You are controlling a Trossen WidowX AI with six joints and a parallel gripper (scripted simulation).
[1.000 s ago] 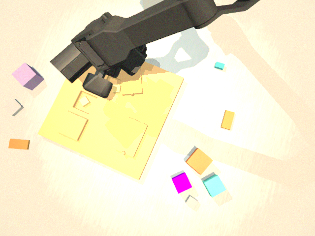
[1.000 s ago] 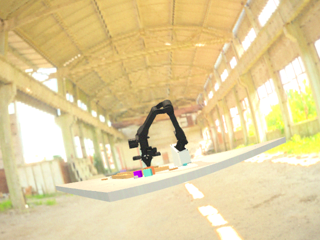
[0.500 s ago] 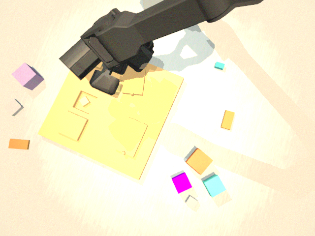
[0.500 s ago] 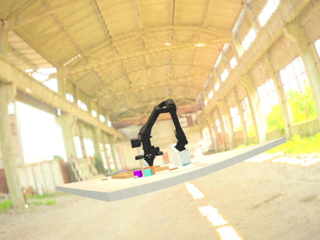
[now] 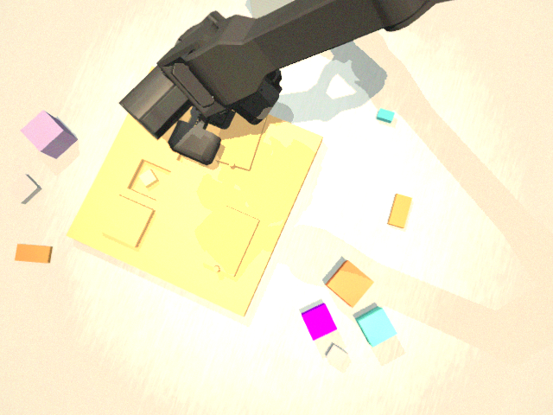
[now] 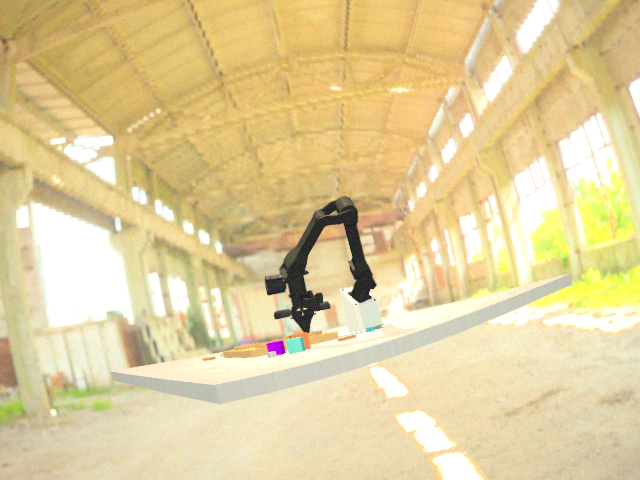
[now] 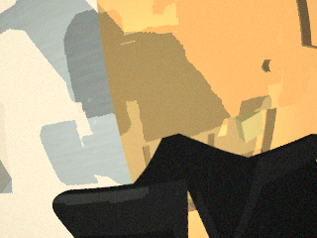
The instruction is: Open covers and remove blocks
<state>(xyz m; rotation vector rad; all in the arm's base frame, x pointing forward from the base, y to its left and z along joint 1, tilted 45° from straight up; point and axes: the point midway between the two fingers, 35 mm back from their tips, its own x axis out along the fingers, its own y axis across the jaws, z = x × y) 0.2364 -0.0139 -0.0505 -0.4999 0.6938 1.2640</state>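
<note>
The yellow puzzle board (image 5: 178, 268) (image 7: 223, 50) lies flat, with outlined panels and recesses. A pale knob or small block (image 5: 149, 178) shows within a square recess at its left. Two round pins show, an upper pin (image 5: 232, 166) and a lower pin (image 5: 217, 269), each beside an outlined panel. A pale greenish piece (image 7: 250, 126) shows just beyond the hand in the wrist view. My gripper (image 6: 306, 329) is shut and empty, pointing down low over the upper part of the board. The arm hides the board's upper corner and the fingertips in the top view. Pale surfaces make cover positions hard to tell.
Right of the board lie an orange cube (image 5: 350, 284), magenta cube (image 5: 319, 322), teal cube (image 5: 376, 327), pale block (image 5: 337, 354), yellow-orange slab (image 5: 399, 210) and small teal block (image 5: 385, 115). Left lie a pink cube (image 5: 42, 134), an orange slab (image 5: 33, 252) and a pale piece.
</note>
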